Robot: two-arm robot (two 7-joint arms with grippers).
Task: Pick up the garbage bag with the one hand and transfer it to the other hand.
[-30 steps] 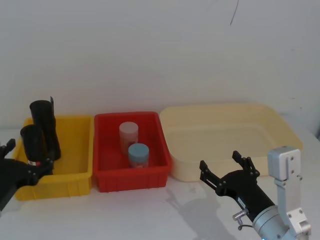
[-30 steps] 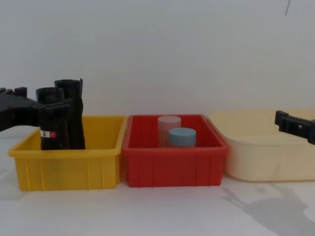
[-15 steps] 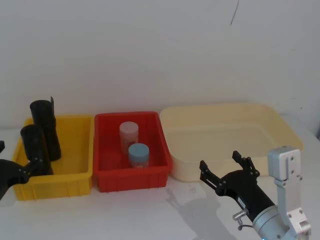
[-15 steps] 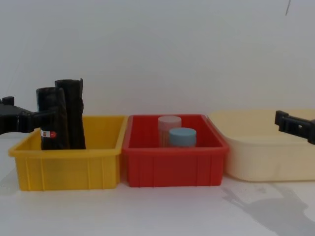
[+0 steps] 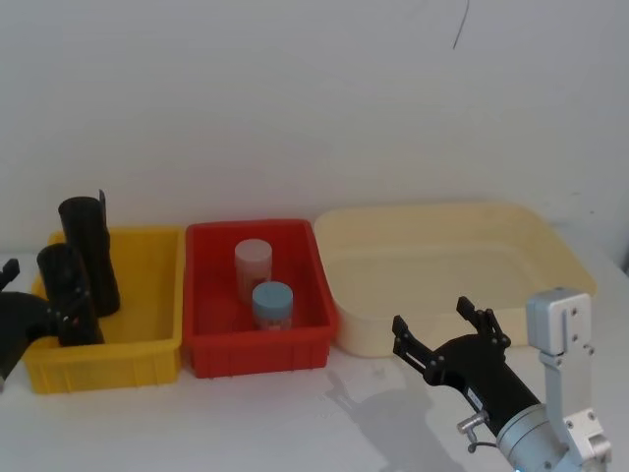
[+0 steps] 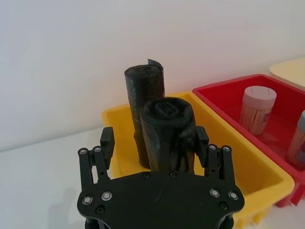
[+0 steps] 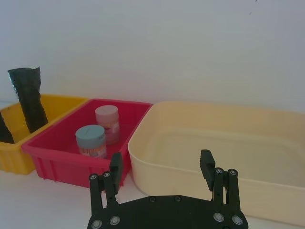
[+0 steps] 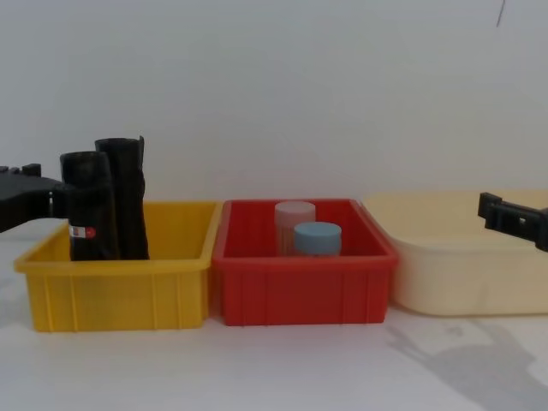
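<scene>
**Item 1. Garbage bag** (image 8: 86,205): a tight black glossy plastic roll, cylinder-shaped, with a small red-and-white label band low on its side. You find it standing near upright at the left end of the yellow plastic bin (image 8: 120,295), close against the taller wrinkled black roll (image 8: 124,188). It is not lifted.

**Item 2. Left end effector** (image 6: 153,138): black, two-fingered, spread wide, holding nothing.
- In the left wrist view its fingers stand either side of the garbage bag, one close to its side and the other clear of it.
- You cannot tell whether the roll sits between the tips or just ahead of them.

*Change:* a second ago, in the chest view, a finger lay across the front of the roll. Now the end effector sits at the roll's left flank, drawn back toward the bin's left edge. The roll has barely shifted and keeps its place in the bin.

*Reading:* that approach appears to have produced no grip, so treat this as a re-alignment. The pick-up is not yet done and the transfer has not begun.

**Item 3. Right end effector** (image 5: 432,320): black, fingers apart, empty. It is held low over the white surface (image 8: 282,368) in front of the cream plastic tub (image 8: 462,274), where it was a second ago. It looks to be waiting to receive.

**Item 4. Not wanted:** the red plastic bin (image 5: 260,354), between the yellow bin and the tub. It holds a pale-lidded jar (image 5: 253,265) and a blue-lidded jar (image 5: 272,305).

**Note for your next move:** close squarely on the labelled roll alone, and keep the fingers off the taller roll beside it.
</scene>
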